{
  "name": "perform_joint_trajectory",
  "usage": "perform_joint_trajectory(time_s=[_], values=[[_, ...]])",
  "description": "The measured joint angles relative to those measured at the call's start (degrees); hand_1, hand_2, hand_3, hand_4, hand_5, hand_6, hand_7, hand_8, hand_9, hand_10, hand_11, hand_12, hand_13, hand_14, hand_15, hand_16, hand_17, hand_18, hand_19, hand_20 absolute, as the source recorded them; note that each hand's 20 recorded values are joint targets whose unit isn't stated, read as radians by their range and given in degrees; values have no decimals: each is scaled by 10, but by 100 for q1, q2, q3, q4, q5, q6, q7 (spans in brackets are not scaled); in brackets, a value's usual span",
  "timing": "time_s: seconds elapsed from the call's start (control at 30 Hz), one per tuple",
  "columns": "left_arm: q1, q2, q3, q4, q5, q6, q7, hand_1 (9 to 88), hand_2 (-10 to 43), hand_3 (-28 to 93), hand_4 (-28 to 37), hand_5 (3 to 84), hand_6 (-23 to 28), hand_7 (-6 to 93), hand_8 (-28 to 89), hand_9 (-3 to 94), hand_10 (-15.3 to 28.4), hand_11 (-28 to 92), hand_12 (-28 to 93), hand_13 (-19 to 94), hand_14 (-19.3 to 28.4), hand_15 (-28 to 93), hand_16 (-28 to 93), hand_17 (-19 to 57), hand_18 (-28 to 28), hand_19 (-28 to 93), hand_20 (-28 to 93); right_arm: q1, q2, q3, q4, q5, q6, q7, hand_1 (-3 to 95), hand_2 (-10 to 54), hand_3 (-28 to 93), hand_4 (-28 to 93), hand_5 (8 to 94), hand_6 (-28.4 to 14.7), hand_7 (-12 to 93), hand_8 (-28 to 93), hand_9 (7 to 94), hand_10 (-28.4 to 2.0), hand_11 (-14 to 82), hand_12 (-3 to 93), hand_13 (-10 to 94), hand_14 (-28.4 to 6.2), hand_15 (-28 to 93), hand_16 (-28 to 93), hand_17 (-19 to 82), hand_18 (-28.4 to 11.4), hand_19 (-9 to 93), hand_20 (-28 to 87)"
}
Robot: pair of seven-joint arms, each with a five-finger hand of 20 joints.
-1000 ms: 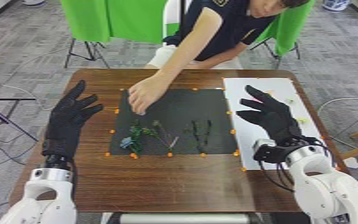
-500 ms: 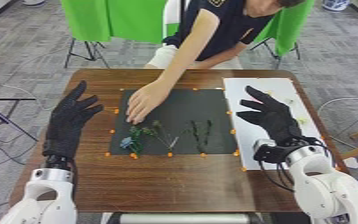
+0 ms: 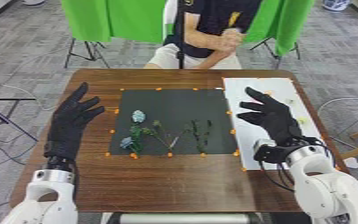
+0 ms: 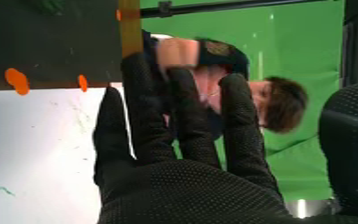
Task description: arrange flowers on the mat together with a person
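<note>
The pale blue bloom [image 3: 138, 116] lies on the dark mat [image 3: 175, 102], just above the leafy stem [image 3: 135, 134], with a second bluish flower [image 3: 127, 142] near that stem's lower end. The budded sprigs [image 3: 157, 124] and darker stems [image 3: 206, 131] lie to the right, and the mat rests on the surface [image 3: 171, 185]. I have the left hand [image 3: 67, 122] beside the mat and the right hand [image 3: 269, 117] over the white sheet [image 3: 262, 84]; the fingers of both are relaxed, open and gripping nothing.

From here, a low sweep could drag neighbouring stems out of line, since they lie so close, and thin stalks could slip from thick gloves. I can't separate the tangled sprigs, and my right glove hides part of the sheet.
</note>
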Motion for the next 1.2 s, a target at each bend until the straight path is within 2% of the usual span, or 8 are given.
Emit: perform_joint_trajectory(time_s=[0.17, 0.27, 0.47, 0.8, 0.97, 1.2], values=[[0, 18, 44, 0, -7, 9, 17, 200, 59, 787, -283, 325, 28, 108, -96, 353, 174, 226, 88, 260, 254, 471, -87, -87, 235, 447, 123, 1, 280, -44, -25, -811, 545, -56, 171, 34, 779, -276, 421, 21, 152, -119, 494, -162, 252, 165, 461, -176, 551, 114, 108, -213, 611, 248], [0, 35, 62, 0, -10, 23, 31, 200, 59, 788, -283, 325, 29, 108, -96, 353, 174, 226, 87, 260, 253, 471, -88, -87, 235, 447, 123, 1, 550, -7, -28, -1369, 951, 29, 187, 27, 773, -270, 426, 18, 157, -119, 505, -154, 274, 164, 485, -168, 572, 107, 133, -223, 638, 248], [0, 73, 94, 0, -29, 58, 88, 201, 58, 789, -283, 325, 29, 109, -96, 353, 174, 227, 87, 260, 255, 472, -88, -87, 235, 448, 123, 60, 1202, 18, 30, -2460, 1754, 826, 196, 15, 769, -263, 431, 14, 159, -121, 513, -150, 287, 157, 505, -163, 590, 100, 158, -233, 669, 242], [-5, 130, 137, 3, -63, 74, 180, 205, 58, 789, -283, 324, 29, 109, -96, 354, 175, 229, 87, 260, 255, 475, -88, -87, 237, 456, 127, 235, 2102, 72, 694, -3524, 1658, 1425, 210, 1, 775, -255, 438, 17, 164, -122, 511, -145, 286, 154, 521, -157, 599, 98, 169, -230, 686, 226], [-20, 130, 141, 4, -67, 77, 181, 209, 58, 792, -283, 321, 27, 111, -97, 352, 174, 230, 88, 259, 255, 475, -89, -87, 237, 456, 126, 653, 2404, -442, 1174, -4601, 1554, 2028, 219, -7, 780, -252, 441, 18, 169, -123, 524, -141, 295, 155, 542, -150, 612, 100, 186, -229, 699, 220], [-87, 129, 183, 12, -78, 90, 195, 212, 57, 794, -283, 316, 26, 116, -99, 351, 175, 231, 88, 259, 255, 476, -89, -86, 236, 457, 126, 1238, 2642, -1221, 1809, -5692, 1251, 2272, 255, -44, 788, -252, 471, 25, 187, -131, 528, -138, 291, 151, 547, -136, 599, 96, 189, -228, 701, 204]])
